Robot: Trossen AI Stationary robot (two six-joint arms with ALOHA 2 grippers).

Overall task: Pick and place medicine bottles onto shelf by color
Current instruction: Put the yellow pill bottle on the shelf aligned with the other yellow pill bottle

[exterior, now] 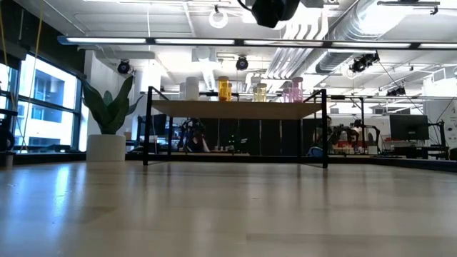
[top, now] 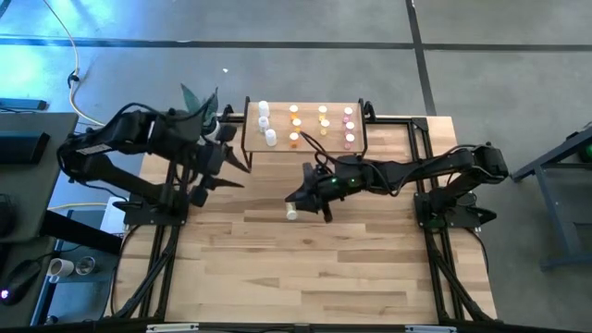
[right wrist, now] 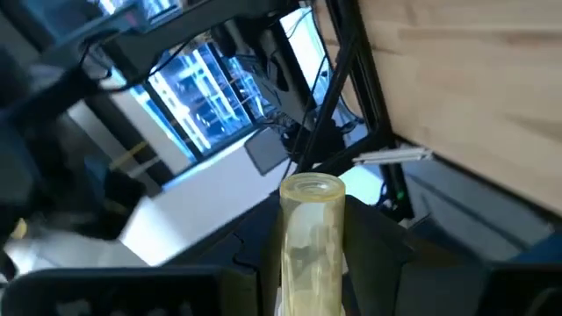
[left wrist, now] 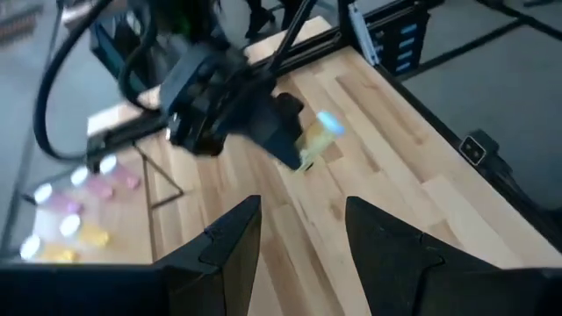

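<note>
1. Broadly spread: striped wooden surface (top: 305, 259), with shelf (top: 305, 148) at its far edge.
2. Moving, left of shelf: left gripper (top: 236, 171), fingers (left wrist: 228, 250) partly apart, empty.
3. Mid-surface: right gripper (top: 298, 205), fingers clamped on pale bottle (right wrist: 312, 241).
4. Grouped on shelf: white, orange, yellow, pink bottles (top: 296, 125).

I count one shelf (top: 280, 116) on one desk (top: 305, 268). On the shelf stand three white bottles (top: 264, 121), three orange bottles (top: 295, 123), what look like two yellow bottles (top: 323, 111), and three pink bottles (top: 350, 126). One more yellowish bottle (right wrist: 311, 237) sits in my right tool (top: 295, 207). There is one potted plant (exterior: 107, 121).
</note>
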